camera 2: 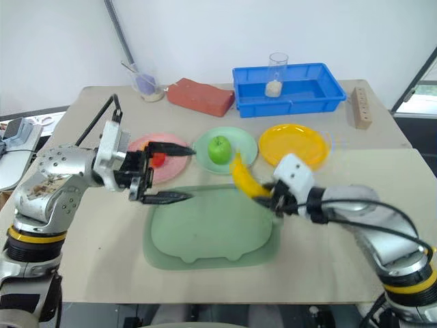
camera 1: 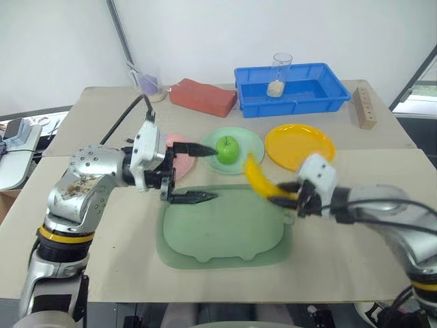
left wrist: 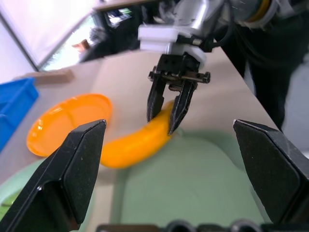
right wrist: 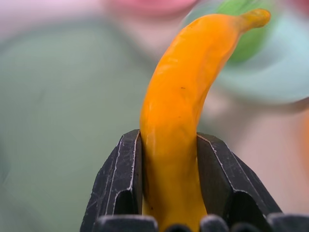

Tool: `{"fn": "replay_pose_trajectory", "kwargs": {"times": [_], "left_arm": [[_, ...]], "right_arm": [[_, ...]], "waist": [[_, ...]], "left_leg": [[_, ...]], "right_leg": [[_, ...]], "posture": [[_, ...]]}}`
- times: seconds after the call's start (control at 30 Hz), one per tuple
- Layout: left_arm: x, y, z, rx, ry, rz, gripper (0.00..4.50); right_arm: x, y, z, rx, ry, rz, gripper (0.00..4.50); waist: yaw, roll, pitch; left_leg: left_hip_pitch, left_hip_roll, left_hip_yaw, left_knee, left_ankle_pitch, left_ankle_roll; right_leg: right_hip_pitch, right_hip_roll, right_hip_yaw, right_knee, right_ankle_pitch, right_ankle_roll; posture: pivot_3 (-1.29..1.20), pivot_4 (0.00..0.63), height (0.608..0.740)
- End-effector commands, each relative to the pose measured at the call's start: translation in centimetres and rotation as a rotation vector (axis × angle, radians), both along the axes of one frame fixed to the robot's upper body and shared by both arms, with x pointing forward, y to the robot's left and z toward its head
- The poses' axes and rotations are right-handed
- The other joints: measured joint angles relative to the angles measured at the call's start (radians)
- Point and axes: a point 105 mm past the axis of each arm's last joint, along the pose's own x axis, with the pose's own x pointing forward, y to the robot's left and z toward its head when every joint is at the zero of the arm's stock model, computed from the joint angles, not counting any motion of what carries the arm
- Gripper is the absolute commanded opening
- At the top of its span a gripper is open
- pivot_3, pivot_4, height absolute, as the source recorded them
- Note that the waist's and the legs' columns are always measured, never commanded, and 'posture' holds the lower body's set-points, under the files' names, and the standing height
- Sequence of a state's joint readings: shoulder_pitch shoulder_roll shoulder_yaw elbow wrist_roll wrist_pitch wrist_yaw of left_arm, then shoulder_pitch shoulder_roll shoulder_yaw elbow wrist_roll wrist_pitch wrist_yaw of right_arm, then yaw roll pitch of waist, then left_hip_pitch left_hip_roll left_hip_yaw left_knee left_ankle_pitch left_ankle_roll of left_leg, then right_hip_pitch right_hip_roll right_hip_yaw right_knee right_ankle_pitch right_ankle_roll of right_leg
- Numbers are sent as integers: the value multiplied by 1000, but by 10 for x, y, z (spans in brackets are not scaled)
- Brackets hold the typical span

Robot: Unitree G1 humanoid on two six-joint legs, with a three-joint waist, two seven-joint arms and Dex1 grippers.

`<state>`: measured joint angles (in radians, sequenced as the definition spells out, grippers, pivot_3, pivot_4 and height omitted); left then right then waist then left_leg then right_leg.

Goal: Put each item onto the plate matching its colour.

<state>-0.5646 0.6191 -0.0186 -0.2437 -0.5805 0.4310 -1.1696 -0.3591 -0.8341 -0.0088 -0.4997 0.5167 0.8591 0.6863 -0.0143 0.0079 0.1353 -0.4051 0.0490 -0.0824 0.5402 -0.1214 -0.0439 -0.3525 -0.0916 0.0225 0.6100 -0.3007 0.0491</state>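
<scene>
Banana (right wrist: 174, 121): yellow, curved, smooth; clamped at one end by right gripper (camera 1: 290, 198), held above green tray (camera 1: 225, 236).
Left gripper (camera 1: 198, 172): fingers spread wide, nothing held.

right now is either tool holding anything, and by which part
The right tool grips the curved yellow toy banana near one end, the rest sticking out beyond its fingers. The left tool is open and holds nothing.
</scene>
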Motion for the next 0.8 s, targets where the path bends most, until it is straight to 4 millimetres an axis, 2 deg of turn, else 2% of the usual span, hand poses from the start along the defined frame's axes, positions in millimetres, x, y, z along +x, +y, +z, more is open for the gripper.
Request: {"fn": "replay_pose_trajectory", "kwargs": {"times": [0.03, 0.2, 0.33, 0.5, 0.63, 0.7, 0.8], "left_arm": [[16, -7, 9, -91, 10, 105, 4500], [35, -32, -2, -176, 31, 193, 4500], [40, -40, -5, -191, 22, 218, 4500], [36, -38, -8, -183, 12, 221, 4500], [33, -37, -11, -179, 13, 221, 4500], [31, -38, -11, -179, 12, 221, 4500], [31, -38, -10, -179, 9, 224, 4500]], "right_arm": [[36, -23, 24, 68, -92, -192, 1220], [101, -44, 18, 109, -88, -430, 1220], [140, -69, 8, 127, -22, -579, 1220], [154, -80, -15, 116, 105, -613, 1220], [156, -77, -23, 139, 155, -611, 1220], [157, -74, -23, 154, 166, -601, 2239], [158, -77, -17, 155, 139, -599, 3293]], "waist": [[-3, 0, 0], [-5, 1, -1], [-4, 2, -2], [-6, 5, -3], [-15, 8, -5], [-22, 9, -5], [-25, 9, -6]], "left_leg": [[1, 0, 0, 0, 0, 0], [2, 0, 0, 0, 1, 1], [0, 0, 0, 0, 5, 7], [1, 0, 0, -2, 5, 8], [1, 0, 0, -2, 5, 8], [1, 0, 0, -2, 5, 8], [1, 0, 0, -2, 5, 8]], "right_leg": [[0, 0, 0, 0, 0, 0], [1, 3, 6, 1, 5, 8], [2, 13, 21, 2, 6, 9], [1, 15, 25, 2, 6, 9], [1, 16, 26, 2, 5, 9], [1, 16, 27, 3, 5, 9], [1, 16, 27, 4, 6, 9]], "posture": [[0, 150, 740], [0, 150, 740], [0, 150, 740], [0, 150, 740], [0, 150, 740], [0, 150, 740], [0, 150, 740]]}}
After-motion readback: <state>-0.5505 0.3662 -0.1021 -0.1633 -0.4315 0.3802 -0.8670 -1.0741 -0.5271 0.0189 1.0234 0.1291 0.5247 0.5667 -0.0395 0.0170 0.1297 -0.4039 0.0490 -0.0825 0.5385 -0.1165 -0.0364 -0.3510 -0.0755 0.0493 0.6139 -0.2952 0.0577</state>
